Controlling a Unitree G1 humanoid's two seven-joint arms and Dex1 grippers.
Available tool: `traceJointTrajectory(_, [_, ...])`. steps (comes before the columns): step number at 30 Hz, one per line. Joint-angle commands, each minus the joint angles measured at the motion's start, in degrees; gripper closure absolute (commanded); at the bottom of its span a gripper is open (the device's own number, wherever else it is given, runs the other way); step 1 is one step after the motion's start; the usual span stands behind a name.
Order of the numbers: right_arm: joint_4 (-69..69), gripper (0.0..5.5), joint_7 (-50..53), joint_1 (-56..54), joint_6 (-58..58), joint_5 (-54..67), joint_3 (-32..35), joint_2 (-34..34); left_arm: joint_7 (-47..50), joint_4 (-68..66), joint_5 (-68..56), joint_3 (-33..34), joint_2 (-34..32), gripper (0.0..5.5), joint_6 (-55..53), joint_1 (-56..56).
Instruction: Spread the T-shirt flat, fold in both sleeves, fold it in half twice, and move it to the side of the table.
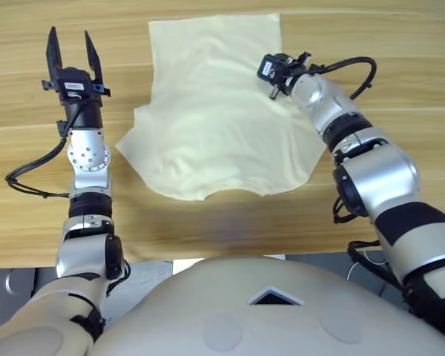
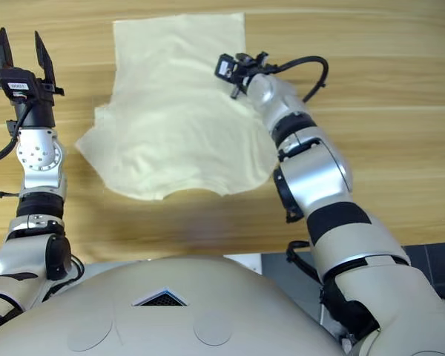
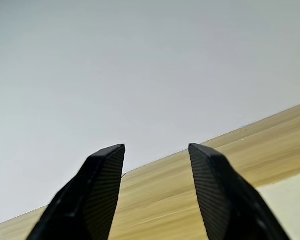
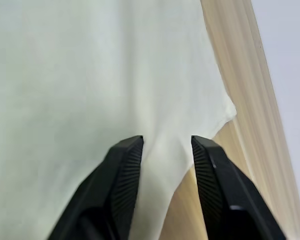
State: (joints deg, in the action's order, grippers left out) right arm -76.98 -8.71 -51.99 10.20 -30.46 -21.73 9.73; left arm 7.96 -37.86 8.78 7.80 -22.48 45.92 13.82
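A pale yellow T-shirt [image 1: 208,119] lies on the wooden table [image 1: 400,44], its neckline [image 1: 230,194] toward me and its hem at the far side. The left sleeve [image 1: 130,144] sticks out sideways. My left gripper [image 1: 70,31] is open, held to the left of the shirt with its fingers pointing away from me and nothing between them. My right gripper [image 4: 166,140] is open over the shirt's right part, fingertips close above the fabric, with cloth showing in the gap. A corner of the shirt [image 4: 229,111] lies just past it.
Bare wood stretches to the left [image 1: 22,170] and right [image 1: 415,96] of the shirt. The table's far edge [image 3: 270,120] meets a plain grey background. Its near edge [image 1: 297,248] runs just in front of my body.
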Motion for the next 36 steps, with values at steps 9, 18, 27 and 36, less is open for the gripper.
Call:
traceJointTrajectory(9, [17.6, 3.72, -3.2, 9.3, 28.6, 20.4, 16.1, 2.3, -14.0, 20.8, 13.8, -6.2, -15.9, 3.12, -0.9, -25.7])
traceJointTrajectory(18, [72.1, 3.72, -6.9, 35.7, 19.0, 26.4, 25.7, 13.9, -24.2, 38.5, 22.0, -0.9, -24.1, 3.12, -12.6, -40.7])
traceJointTrajectory(27, [72.7, 3.72, -5.8, 37.3, 13.5, 21.9, 26.2, 16.8, -22.0, 51.0, 32.4, 5.3, -22.0, 3.12, -25.0, -45.9])
traceJointTrajectory(36, [73.8, 3.72, -6.1, 39.6, 14.3, 22.1, 26.1, 17.1, -23.8, 43.6, 35.0, -4.6, -22.7, 3.12, -25.6, -40.1])
